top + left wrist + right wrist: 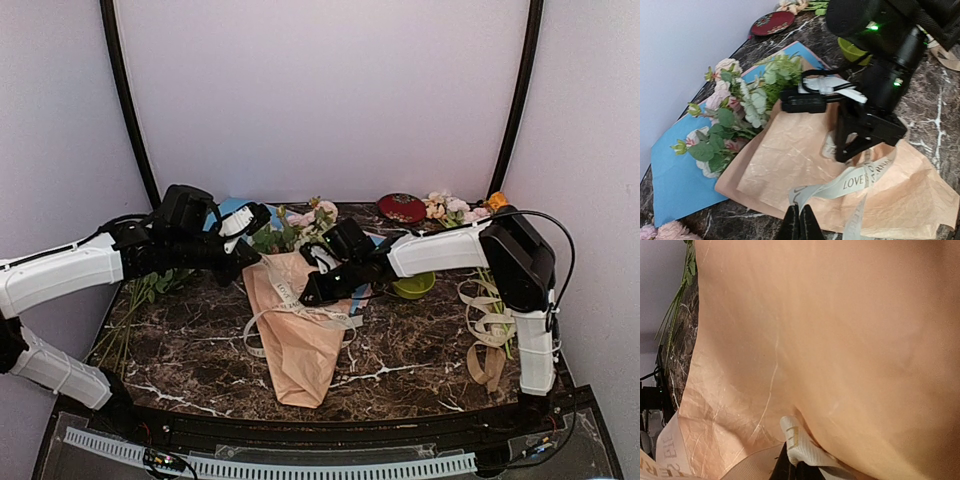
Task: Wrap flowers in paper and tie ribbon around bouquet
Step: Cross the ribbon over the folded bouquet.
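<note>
Bouquet [290,345]: lies along the middle of the table, blooms toward the far wall and the narrow end toward the arm bases.
Paper [790,160]: a creased tan sheet folded around the stems. It is wide and loose at the bloom end and tapers to a rounded tip at the near end.
Flowers [740,115]: pale pink and cream blooms with green leaves, spilling out of the open end of the paper onto the blue sheet.
Ribbon [855,181]: a cream band with dark lettering, draped across the upper part of the paper. One loop hangs off the paper's left edge onto the table.
Left gripper [800,222]: fingers pressed together, raised over the upper-left part of the paper, just beside a curl of the ribbon. Whether it pinches that curl cannot be told.
Right gripper [315,290]: reaches in from the right and bears down on the upper part of the paper. In its own wrist view its fingers are clenched on a bunched fold of the ribbon, tight against the paper.
Blue sheet [680,170]: flat under the blooms and the far edge of the paper.
Table [200,350]: dark marble with white veins.
Green bowl [413,287]: just right of the bouquet, partly under the right arm.
Red dish [402,208]: at the far edge.
Second bunch [450,210]: pink and white blooms beside the red dish.
Spare ribbons [488,325]: a loose tangle at the right edge.
Loose stems [125,325]: long green stalks at the left edge, under the left arm.
</note>
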Controlling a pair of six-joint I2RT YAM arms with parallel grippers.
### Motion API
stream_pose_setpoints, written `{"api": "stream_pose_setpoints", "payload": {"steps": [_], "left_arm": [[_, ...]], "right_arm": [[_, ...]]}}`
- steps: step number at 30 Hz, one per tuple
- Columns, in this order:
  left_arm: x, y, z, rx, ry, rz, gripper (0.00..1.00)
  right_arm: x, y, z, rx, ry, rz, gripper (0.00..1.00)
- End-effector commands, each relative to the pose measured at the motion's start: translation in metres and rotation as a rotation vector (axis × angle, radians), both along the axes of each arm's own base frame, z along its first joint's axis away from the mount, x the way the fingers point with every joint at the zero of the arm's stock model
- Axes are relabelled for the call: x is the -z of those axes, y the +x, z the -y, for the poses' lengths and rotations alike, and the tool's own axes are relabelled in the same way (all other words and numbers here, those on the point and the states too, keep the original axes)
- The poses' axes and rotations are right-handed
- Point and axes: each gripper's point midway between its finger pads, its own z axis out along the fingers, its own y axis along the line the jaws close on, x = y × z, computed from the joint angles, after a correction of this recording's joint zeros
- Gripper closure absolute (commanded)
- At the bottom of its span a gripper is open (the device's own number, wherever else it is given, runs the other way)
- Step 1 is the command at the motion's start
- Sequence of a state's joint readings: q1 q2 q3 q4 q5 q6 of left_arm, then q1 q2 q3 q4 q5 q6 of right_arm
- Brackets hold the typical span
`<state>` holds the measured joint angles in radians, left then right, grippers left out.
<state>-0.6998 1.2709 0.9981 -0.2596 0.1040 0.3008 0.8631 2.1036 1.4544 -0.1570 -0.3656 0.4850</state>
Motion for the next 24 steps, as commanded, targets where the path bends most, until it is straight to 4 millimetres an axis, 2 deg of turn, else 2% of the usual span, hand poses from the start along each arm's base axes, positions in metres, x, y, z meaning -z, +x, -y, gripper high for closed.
{"api": "stream_pose_setpoints", "payload": {"steps": [1,6,10,12,14,18,21,22,24], "left_arm": [[-0.003,0.035,-0.027,-0.200,0.078,0.052,1.00],[0.002,0.049,-0.049,-0.320,0.093,0.036,0.99],[0.024,0.071,-0.093,-0.508,0.140,-0.056,0.90],[0.034,0.077,-0.113,-0.583,0.150,-0.106,0.81],[0.037,0.084,-0.132,-0.649,0.153,-0.117,0.67],[0.031,0.096,-0.156,-0.730,0.110,-0.128,0.43],[0.028,0.094,-0.147,-0.680,0.075,-0.151,0.41],[0.028,0.089,-0.135,-0.622,0.043,-0.182,0.44],[0.026,0.068,-0.104,-0.445,-0.028,-0.239,0.57]], "right_arm": [[0.002,-0.005,0.011,0.010,-0.021,0.006,1.00],[0.005,-0.007,0.014,0.012,-0.030,0.000,1.00],[0.003,-0.008,0.012,0.010,-0.012,-0.007,1.00],[0.004,-0.008,0.012,0.012,-0.010,-0.010,1.00],[0.003,-0.008,0.012,0.014,-0.007,-0.009,1.00],[0.004,-0.010,0.012,0.015,-0.001,-0.015,1.00],[0.002,-0.010,0.012,0.014,0.003,-0.011,1.00],[0.001,-0.010,0.012,0.014,0.003,-0.009,1.00],[-0.001,-0.009,0.012,0.016,0.005,-0.005,1.00]]}}
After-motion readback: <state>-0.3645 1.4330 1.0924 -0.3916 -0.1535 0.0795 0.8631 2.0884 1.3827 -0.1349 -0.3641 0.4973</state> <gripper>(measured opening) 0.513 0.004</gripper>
